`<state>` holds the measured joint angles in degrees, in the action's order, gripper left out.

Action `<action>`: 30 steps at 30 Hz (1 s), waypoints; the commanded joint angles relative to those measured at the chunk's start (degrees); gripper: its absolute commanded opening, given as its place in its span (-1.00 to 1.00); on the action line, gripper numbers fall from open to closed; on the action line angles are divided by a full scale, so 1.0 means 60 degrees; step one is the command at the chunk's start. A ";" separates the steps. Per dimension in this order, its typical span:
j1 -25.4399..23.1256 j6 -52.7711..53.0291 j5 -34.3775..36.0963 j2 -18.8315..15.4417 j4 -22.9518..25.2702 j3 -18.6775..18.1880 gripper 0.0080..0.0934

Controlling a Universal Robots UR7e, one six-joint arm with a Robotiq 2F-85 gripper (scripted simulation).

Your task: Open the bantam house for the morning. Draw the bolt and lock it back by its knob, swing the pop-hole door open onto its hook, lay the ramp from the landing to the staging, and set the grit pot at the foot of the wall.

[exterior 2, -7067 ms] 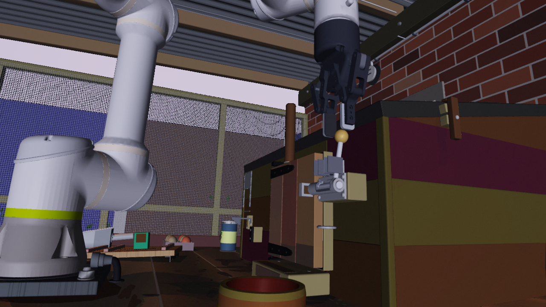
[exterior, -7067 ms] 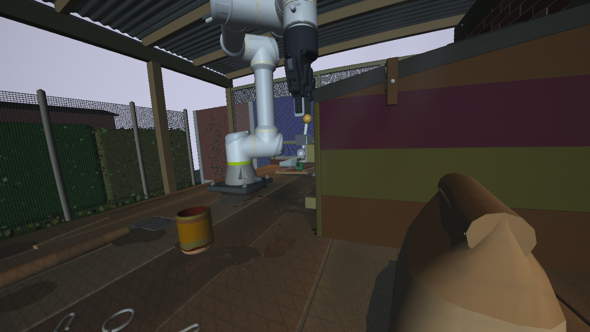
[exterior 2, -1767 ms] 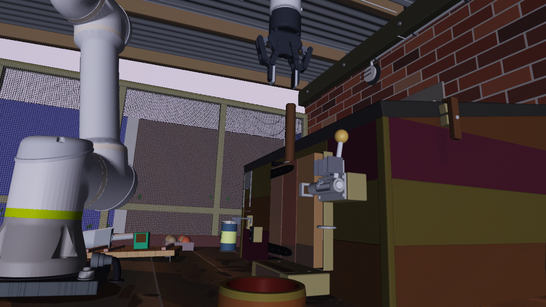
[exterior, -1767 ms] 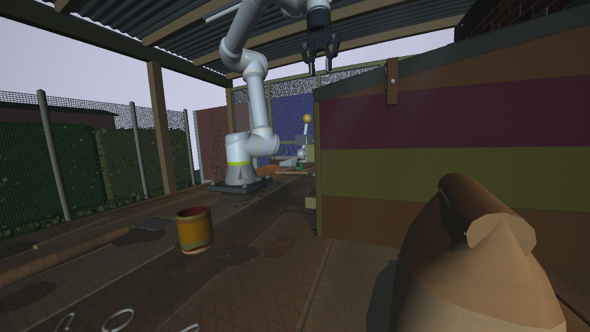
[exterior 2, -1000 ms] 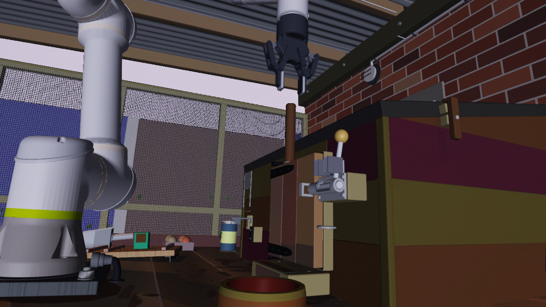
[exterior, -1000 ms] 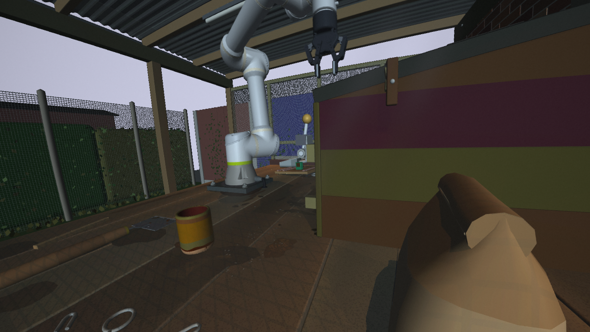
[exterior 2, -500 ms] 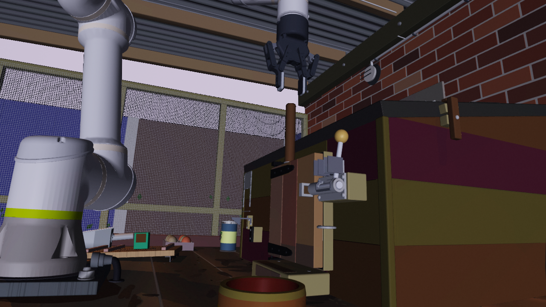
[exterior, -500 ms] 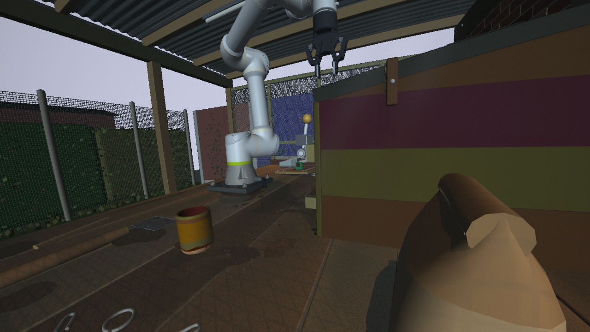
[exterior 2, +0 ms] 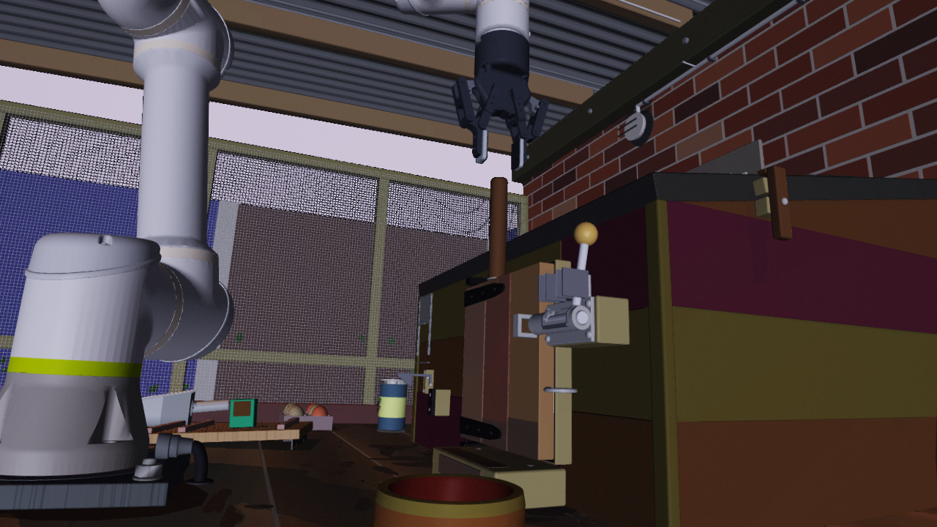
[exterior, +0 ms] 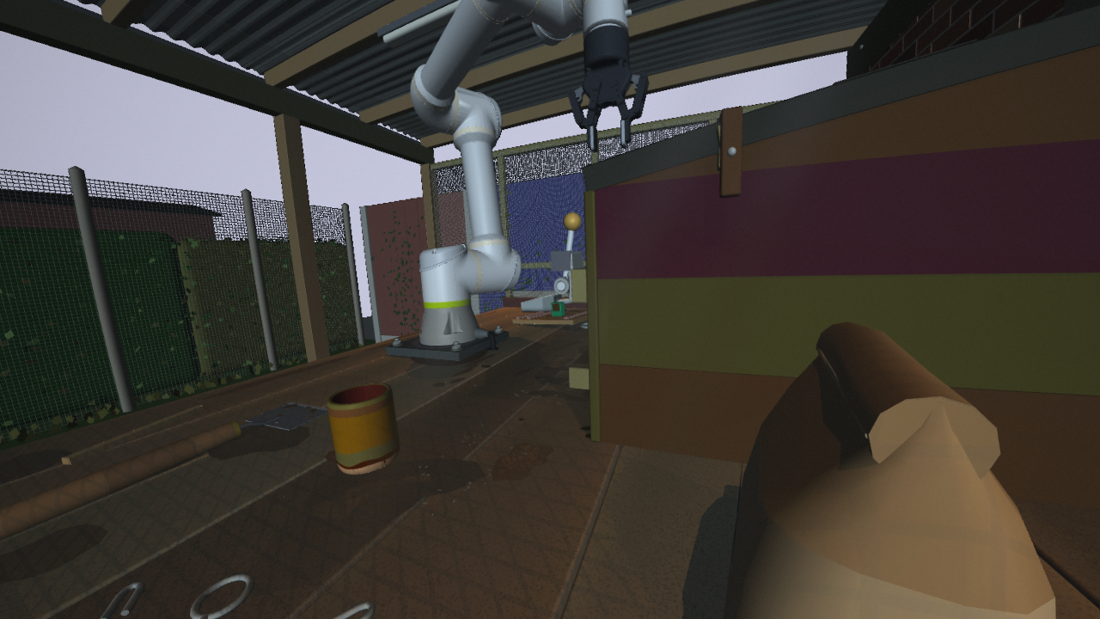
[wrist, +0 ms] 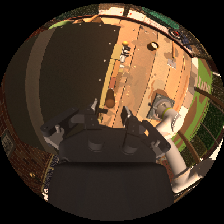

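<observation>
On the front wall of the striped bantam house [exterior 2: 753, 341] the plank pop-hole door [exterior 2: 508, 360] stands shut in its frame, with a brown upright post handle [exterior 2: 498, 226] rising above its top edge. At the door's right edge the grey bolt [exterior 2: 557, 321] sits in its bracket, its brass knob [exterior 2: 585, 233] pointing up. My gripper [exterior 2: 500, 152] hangs high above the post handle, open and empty. Below the door a low landing step [exterior 2: 498, 464] juts out. The ramp [exterior 2: 229, 429] lies flat beyond the robot base. The yellow-banded grit pot [exterior: 361, 427] stands on the staging boards.
A blue and cream can [exterior 2: 392, 406] stands left of the house by the mesh fence. A large tan sack [exterior: 885, 493] fills the near right corner beside the house's side wall. A wooden pole [exterior: 115, 477] and metal rings [exterior: 219, 597] lie on the boards at left. The robot base [exterior: 450, 300] stands behind the pot.
</observation>
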<state>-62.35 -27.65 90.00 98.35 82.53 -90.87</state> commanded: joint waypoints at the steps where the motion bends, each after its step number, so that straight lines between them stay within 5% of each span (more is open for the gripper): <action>1: 0.0000 0.0000 0.0000 0.0005 0.0024 -0.0018 0.05; 30: 0.0000 0.0000 0.0000 0.0072 0.0884 -0.0944 0.05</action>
<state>-62.35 -27.65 90.00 98.76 87.83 -96.59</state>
